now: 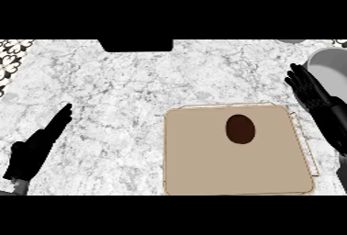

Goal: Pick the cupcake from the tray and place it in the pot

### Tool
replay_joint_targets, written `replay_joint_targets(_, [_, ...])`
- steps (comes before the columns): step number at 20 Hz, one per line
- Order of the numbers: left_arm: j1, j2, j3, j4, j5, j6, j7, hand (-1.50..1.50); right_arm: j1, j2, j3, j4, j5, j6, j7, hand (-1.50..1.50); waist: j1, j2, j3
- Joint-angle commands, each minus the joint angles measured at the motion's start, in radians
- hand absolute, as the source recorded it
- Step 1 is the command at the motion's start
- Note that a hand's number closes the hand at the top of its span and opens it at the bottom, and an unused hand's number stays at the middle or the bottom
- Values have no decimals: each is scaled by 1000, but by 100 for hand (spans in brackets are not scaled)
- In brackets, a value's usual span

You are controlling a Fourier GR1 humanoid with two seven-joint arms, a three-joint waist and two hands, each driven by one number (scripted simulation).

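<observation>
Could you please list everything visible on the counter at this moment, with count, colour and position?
cupcake: one, dark brown, on the tray, towards its upper edge
tray: one, tan, square with rounded corners, lower right of centre on the counter
pot: one, grey, at the right edge, cut off by the view, behind the right hand
dark object: one, black, at the top edge, cannot tell what it is
counter: one, white and grey marble, fills the view
patterned strip: one, black and white, upper left corner
left hand: one, black, open, lower left, holds nothing
right hand: one, black, open, right edge between tray and pot, holds nothing
</observation>
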Motion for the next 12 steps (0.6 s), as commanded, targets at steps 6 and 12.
replay_joint_targets(6, [-207, -135, 97, -116, 87, 78, -63, 0, -249, 23, 97, 77, -262, 468, -81, 150, 156, -16, -11])
replay_joint_targets(12, [-252, -237, 95, -91, 113, 145, -40, 0, -361, -137, 48, 258, 79, 579, -438, -150, 102, -3, -9])
